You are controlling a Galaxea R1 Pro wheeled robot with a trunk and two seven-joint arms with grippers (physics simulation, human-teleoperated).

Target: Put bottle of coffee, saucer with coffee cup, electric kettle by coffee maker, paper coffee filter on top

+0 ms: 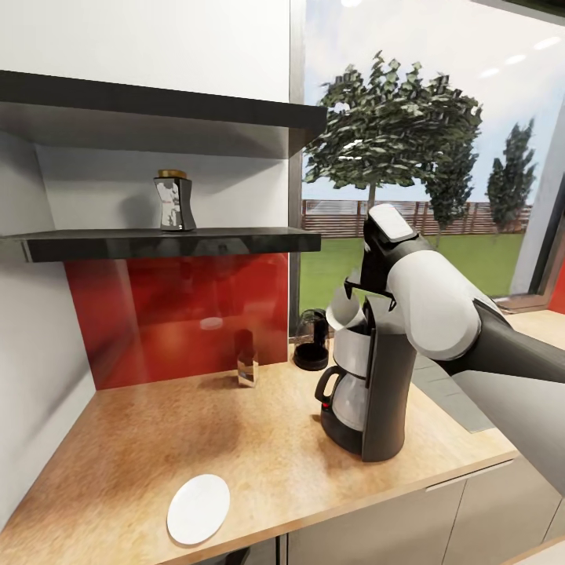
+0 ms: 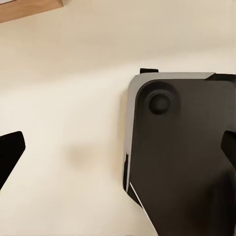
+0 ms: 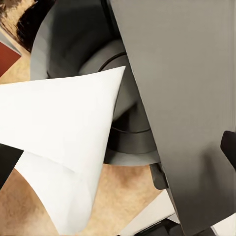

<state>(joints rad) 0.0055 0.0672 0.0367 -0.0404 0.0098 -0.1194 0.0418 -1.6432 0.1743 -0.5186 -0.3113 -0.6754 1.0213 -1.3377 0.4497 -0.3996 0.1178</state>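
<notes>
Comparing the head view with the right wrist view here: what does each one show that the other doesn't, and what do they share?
Head view alone: the bottle of coffee standing on the kitchen shelf, the saucer lying near the countertop's front edge, the electric kettle behind the coffee maker, and the window with trees.

Right wrist view alone: a close look down into the coffee maker's open round top past the filter's fold, with the right end effector's dark fingertips at the frame edges.

Both: the paper coffee filter at the coffee maker's top and the kitchen countertop.
</notes>
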